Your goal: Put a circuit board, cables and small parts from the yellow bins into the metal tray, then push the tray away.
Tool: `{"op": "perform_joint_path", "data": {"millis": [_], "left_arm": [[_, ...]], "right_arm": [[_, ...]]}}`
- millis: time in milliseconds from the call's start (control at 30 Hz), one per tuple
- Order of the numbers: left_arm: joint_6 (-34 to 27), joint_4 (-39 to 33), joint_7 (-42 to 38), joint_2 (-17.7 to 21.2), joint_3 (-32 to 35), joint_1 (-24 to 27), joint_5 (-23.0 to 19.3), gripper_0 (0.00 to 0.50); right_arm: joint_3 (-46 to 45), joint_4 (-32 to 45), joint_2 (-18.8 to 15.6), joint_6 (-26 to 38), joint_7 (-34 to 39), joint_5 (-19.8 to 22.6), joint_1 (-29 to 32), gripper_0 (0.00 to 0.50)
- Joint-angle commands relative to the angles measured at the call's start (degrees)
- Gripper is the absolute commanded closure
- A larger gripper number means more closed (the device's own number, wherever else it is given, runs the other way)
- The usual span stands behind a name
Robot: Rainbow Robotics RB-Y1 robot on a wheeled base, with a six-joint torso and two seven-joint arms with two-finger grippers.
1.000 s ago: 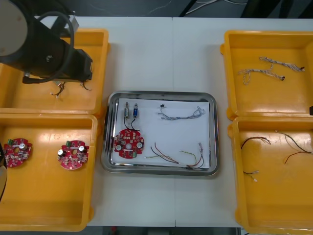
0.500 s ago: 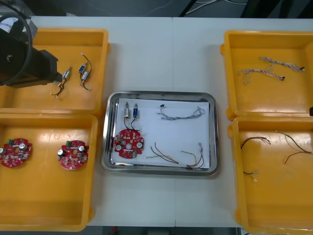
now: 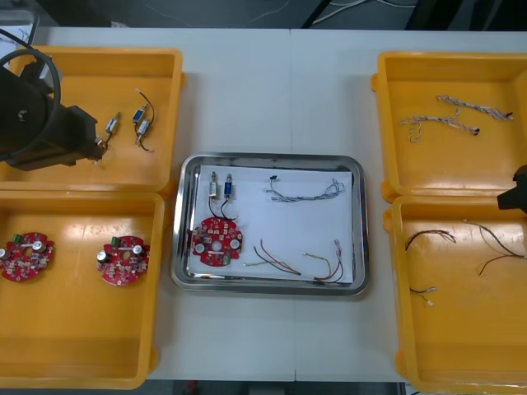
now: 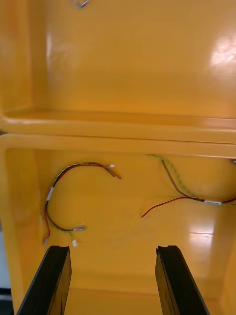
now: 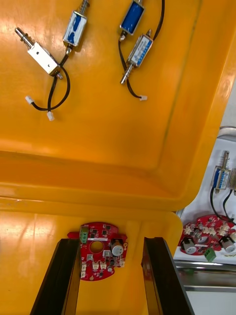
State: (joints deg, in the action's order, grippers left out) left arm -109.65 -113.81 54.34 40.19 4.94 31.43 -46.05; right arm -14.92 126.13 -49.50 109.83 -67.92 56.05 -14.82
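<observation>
The tray (image 3: 179, 247), long axis left to right, sits on the light table (image 3: 272, 90) between the bins (image 3: 82, 346), holding a board (image 3: 217, 242), cables (image 3: 305, 193) and small parts (image 3: 220, 187); the left gripper (image 5: 112, 241) gapes empty above the left bins, the right gripper (image 4: 113, 248) above the near right bin (image 3: 461, 346).

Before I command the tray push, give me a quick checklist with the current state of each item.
1. Circuit board in the metal tray: ok.
2. Small metal parts in the tray: ok.
3. Twisted cable and red and yellow cables in the tray: ok.
4. Left gripper, over the left bins, jaws open and empty: ok.
5. Right gripper, over the near right bin, jaws open and empty: ok.
6. Tray's left rim free of the left bins: cannot tell.
</observation>
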Motion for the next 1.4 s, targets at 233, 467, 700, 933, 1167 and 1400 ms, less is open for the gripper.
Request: {"op": "perform_joint_path", "data": {"millis": [233,467,700,933,1167,1400], "left_arm": [[-0.4,-1.6,-3.1,4.2,-3.9,-0.2,-1.8,0.134],[-0.4,-2.1,-3.0,4.0,-3.9,-0.2,-1.8,0.134],[-0.4,-2.2,-3.0,4.1,-3.9,-0.2,-1.9,0.125],[-0.4,-2.2,-3.0,4.1,-3.9,-0.2,-1.8,0.125],[-0.4,-2.2,-3.0,4.1,-3.9,-0.2,-1.8,0.105],[-0.4,-2.2,-3.0,4.1,-3.9,-0.2,-1.8,0.105]], "right_arm": [[8.8,6.7,-2.7,0.2,-3.7,3.8,-2.0,0.000],[15.6,9.9,-3.5,0.2,-5.7,3.5,-4.1,0.000],[18.8,12.7,-3.4,0.2,-7.8,3.4,-4.7,0.000],[27.1,14.7,-2.9,0.2,-10.2,-0.1,-7.6,0.000],[37.5,14.4,1.1,0.2,-12.2,-3.6,-14.3,0.000],[45.4,11.8,6.9,-0.1,-13.6,-4.5,-20.4,0.000]]}}
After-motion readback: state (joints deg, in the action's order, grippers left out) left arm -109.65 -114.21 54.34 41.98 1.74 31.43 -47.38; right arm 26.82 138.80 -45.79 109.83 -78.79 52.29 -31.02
